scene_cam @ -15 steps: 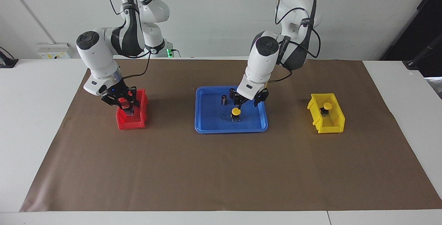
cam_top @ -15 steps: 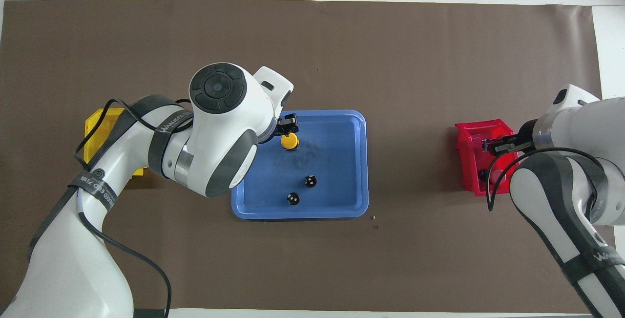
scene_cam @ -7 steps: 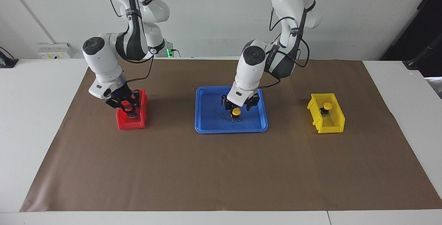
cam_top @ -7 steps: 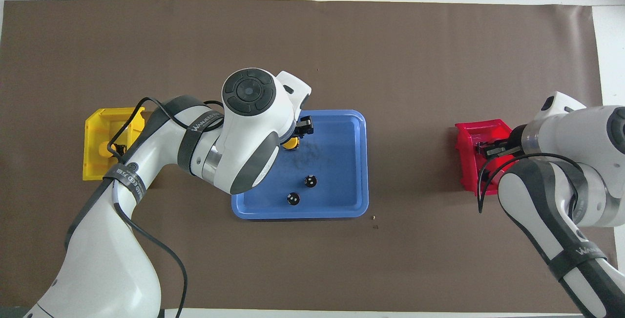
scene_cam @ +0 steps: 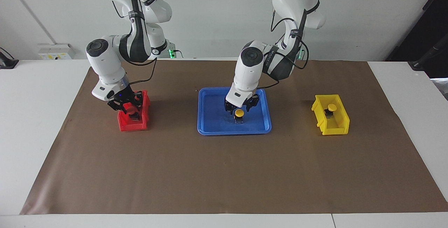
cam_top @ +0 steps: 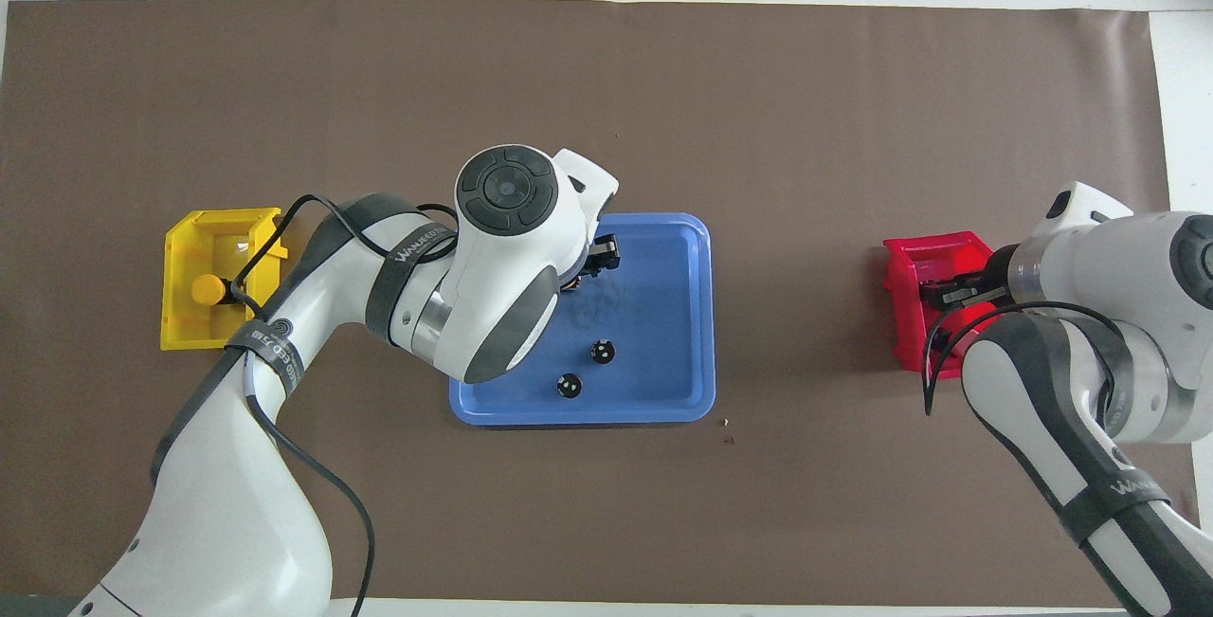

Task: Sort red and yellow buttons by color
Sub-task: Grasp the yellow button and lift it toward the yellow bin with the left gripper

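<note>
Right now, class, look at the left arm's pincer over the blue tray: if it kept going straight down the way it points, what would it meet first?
Most likely the yellow button standing in the blue tray: the left pincer points down with its fingers either side of the cap. How much height is left is hard to judge.

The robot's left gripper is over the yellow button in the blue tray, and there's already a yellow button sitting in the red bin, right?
Almost. The left gripper is indeed over the yellow button in the blue tray. But the other yellow button sits in the yellow bin, not the red bin. The facing view shows it.
</note>
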